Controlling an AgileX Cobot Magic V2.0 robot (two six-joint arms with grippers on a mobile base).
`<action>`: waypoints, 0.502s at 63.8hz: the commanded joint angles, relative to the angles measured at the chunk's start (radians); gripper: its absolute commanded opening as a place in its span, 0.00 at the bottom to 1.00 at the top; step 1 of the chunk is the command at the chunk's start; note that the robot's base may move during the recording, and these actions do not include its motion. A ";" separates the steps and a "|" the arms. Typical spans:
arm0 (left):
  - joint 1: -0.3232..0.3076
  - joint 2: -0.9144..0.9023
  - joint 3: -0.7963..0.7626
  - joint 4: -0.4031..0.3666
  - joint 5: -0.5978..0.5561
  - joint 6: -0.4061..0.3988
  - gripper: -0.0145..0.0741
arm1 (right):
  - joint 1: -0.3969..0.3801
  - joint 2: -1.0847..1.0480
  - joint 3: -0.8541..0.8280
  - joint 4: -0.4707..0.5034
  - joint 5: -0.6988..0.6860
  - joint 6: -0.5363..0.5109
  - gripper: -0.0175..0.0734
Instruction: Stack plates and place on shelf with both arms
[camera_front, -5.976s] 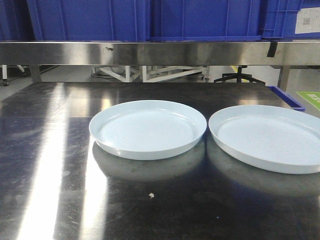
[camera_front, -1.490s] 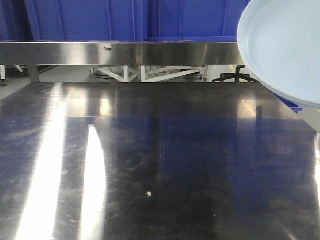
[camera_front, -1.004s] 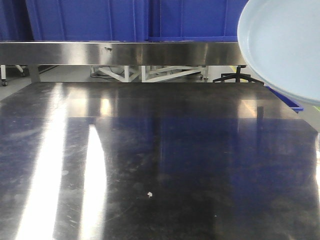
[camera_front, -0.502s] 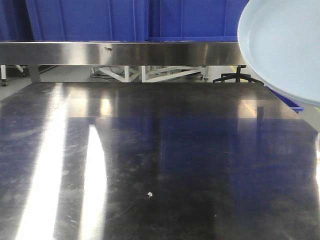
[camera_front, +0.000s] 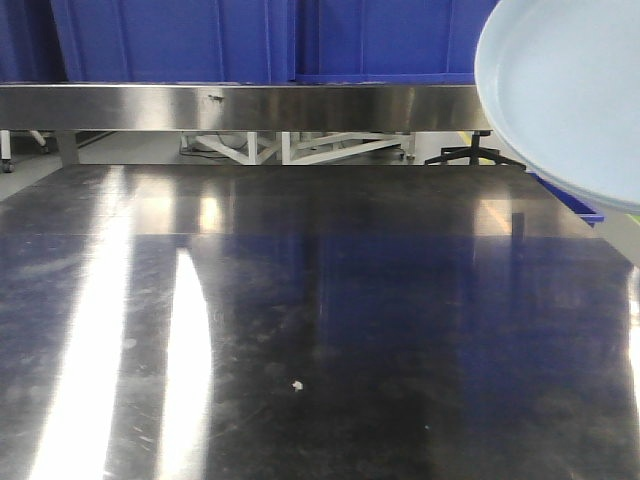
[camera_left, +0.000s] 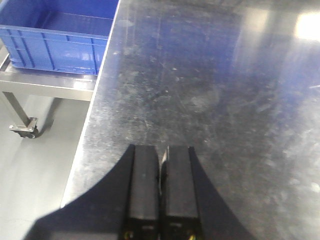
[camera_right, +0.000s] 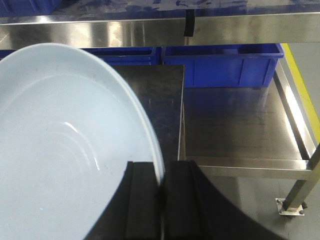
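Note:
The plates (camera_front: 565, 95) hang in the air at the upper right of the front view, tilted, above the table's right end. Two pale rims show one under the other along their lower edge. In the right wrist view the plates (camera_right: 65, 140) fill the left half, and my right gripper (camera_right: 161, 172) is shut on their rim. My left gripper (camera_left: 161, 152) is shut with nothing in it, low over the steel table (camera_left: 210, 90) near its left edge. The steel shelf (camera_front: 250, 106) runs across the back.
Blue crates (camera_front: 250, 40) stand on the shelf. Right of the table a lower steel rack (camera_right: 240, 130) holds blue crates (camera_right: 220, 65). Another blue crate (camera_left: 60, 40) sits on a rack off the table's left edge. A small white speck (camera_front: 296, 384) lies on the table.
Earlier both plates lay side by side on the table; now the tabletop is bare and they are held up at the right. Over the last second they have barely moved.

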 joint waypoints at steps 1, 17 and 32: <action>0.001 -0.003 -0.030 0.002 -0.071 -0.003 0.26 | -0.008 -0.003 -0.028 -0.003 -0.096 -0.004 0.22; 0.001 -0.003 -0.030 0.002 -0.071 -0.003 0.26 | -0.008 -0.003 -0.028 -0.003 -0.096 -0.004 0.22; 0.001 0.001 -0.030 0.002 -0.071 -0.003 0.26 | -0.008 -0.003 -0.028 -0.003 -0.096 -0.004 0.22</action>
